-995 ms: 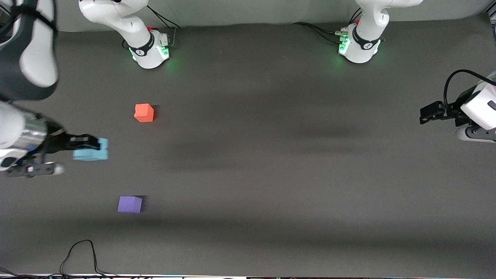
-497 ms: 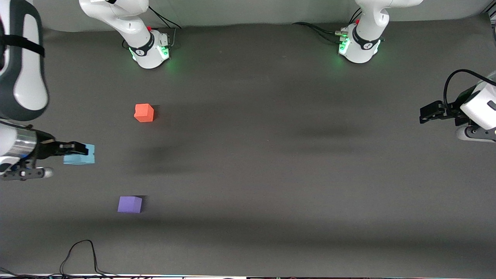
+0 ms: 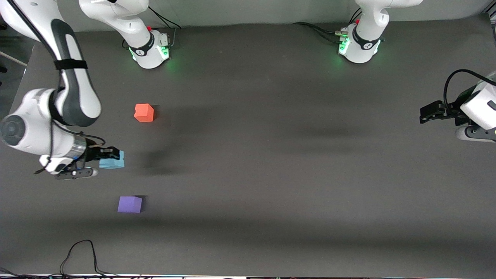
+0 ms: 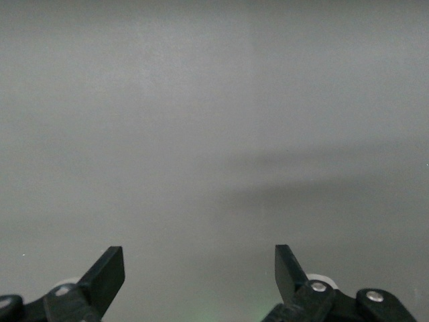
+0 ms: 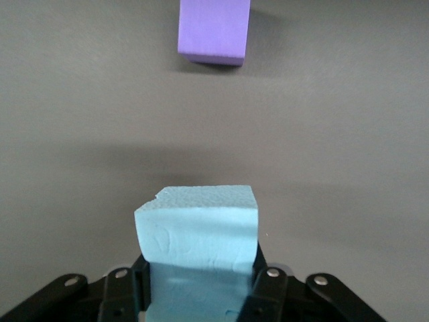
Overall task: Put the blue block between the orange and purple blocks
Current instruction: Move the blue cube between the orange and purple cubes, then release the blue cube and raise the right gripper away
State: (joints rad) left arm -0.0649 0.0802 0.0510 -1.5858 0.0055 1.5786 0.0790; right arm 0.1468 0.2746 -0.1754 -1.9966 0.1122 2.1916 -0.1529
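Observation:
My right gripper (image 3: 109, 156) is shut on the light blue block (image 3: 113, 160), which fills the space between its fingers in the right wrist view (image 5: 197, 235). It holds the block well above the table, over the stretch between the orange block (image 3: 144, 112) and the purple block (image 3: 130, 204), a little toward the right arm's end of their line. The purple block also shows in the right wrist view (image 5: 213, 30). My left gripper (image 3: 426, 114) is open and empty and waits at the left arm's end of the table; the left wrist view (image 4: 199, 268) shows only bare table.
A black cable (image 3: 79, 252) loops on the table near its front edge, nearer to the camera than the purple block. The two arm bases (image 3: 151, 48) (image 3: 358, 46) stand along the farthest edge of the dark grey table (image 3: 271, 155).
My right gripper has carried the blue block lower, first out toward the right arm's end, then back toward the line between the orange and purple blocks. The left arm has not moved.

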